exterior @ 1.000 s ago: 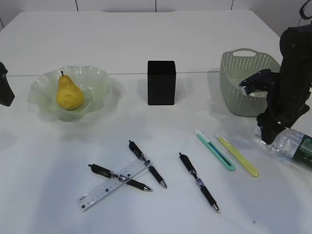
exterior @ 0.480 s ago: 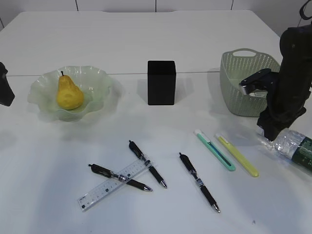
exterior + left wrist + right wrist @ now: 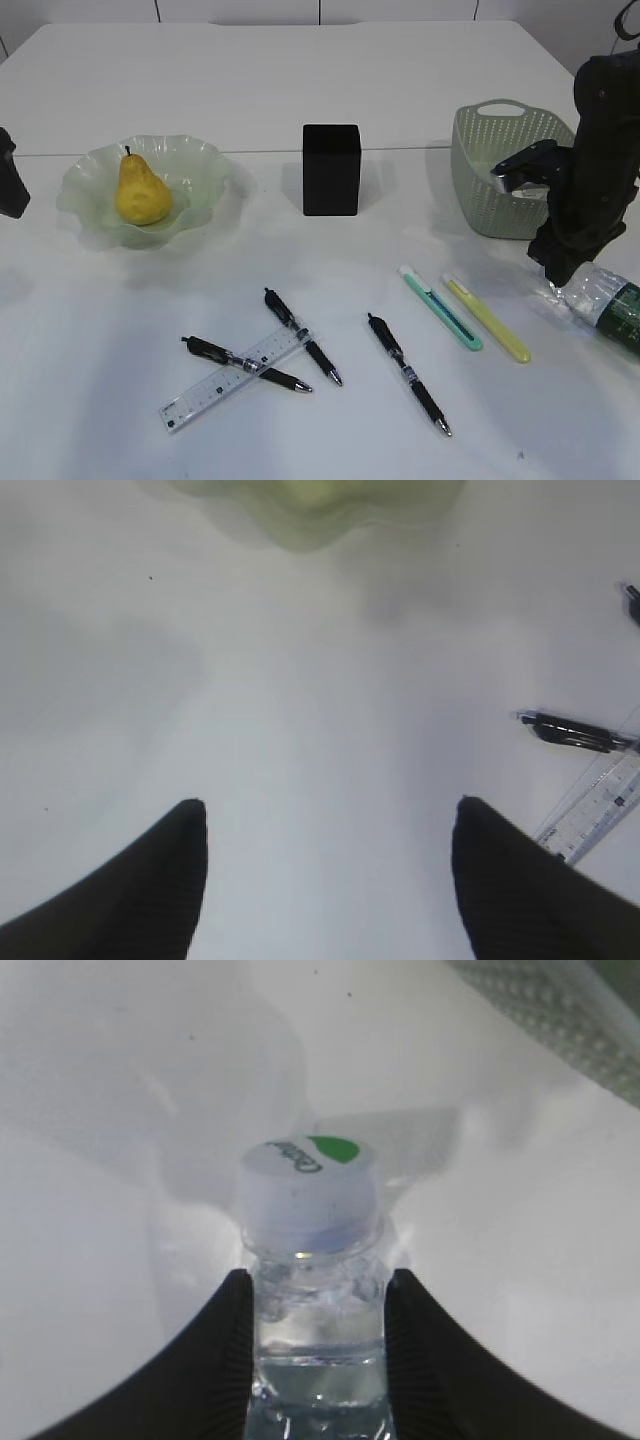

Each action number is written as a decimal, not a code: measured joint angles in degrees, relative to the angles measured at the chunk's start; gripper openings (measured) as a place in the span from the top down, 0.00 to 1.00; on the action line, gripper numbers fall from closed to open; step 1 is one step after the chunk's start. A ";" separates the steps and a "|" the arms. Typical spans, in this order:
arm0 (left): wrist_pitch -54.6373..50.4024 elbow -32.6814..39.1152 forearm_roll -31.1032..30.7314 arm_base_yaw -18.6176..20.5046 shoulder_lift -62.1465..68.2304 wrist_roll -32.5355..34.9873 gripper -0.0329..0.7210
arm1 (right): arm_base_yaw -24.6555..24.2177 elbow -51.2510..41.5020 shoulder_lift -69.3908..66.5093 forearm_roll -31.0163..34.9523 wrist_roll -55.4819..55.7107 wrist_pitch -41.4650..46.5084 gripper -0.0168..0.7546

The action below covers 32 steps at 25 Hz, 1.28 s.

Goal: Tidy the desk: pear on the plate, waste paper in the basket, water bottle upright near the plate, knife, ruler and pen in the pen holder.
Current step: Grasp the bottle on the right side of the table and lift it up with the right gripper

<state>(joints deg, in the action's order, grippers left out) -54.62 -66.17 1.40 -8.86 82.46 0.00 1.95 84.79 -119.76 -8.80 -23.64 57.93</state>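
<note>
The right gripper (image 3: 312, 1305) pinches the neck of the water bottle (image 3: 315, 1290) just under its white cap, fingers (image 3: 215, 1345) pressed against both sides. The bottle lies tilted on the desk (image 3: 320, 90), just in front of the basket (image 3: 505, 170). The left gripper (image 3: 325, 865) hangs spread wide, holding nothing.

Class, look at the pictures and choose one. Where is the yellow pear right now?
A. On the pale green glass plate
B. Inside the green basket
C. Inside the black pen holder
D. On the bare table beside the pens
A: the pear stands upright on the ruffled glass plate at the left of the table.
</note>
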 joint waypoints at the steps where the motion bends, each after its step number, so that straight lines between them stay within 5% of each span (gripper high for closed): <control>1: 0.00 0.00 0.00 0.00 0.00 0.00 0.24 | 0.00 0.00 0.00 0.00 0.04 0.00 0.61; 8: 0.00 0.00 0.00 0.00 0.00 0.00 0.24 | 0.00 0.00 0.00 0.00 0.60 0.00 0.72; 32: -0.65 0.00 0.00 0.00 0.00 0.00 0.24 | 0.00 -0.11 10.86 9.51 0.64 3.08 0.75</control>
<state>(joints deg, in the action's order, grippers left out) -55.27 -66.17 1.40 -8.86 82.46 0.00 1.95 84.68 -108.90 0.71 -23.01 61.01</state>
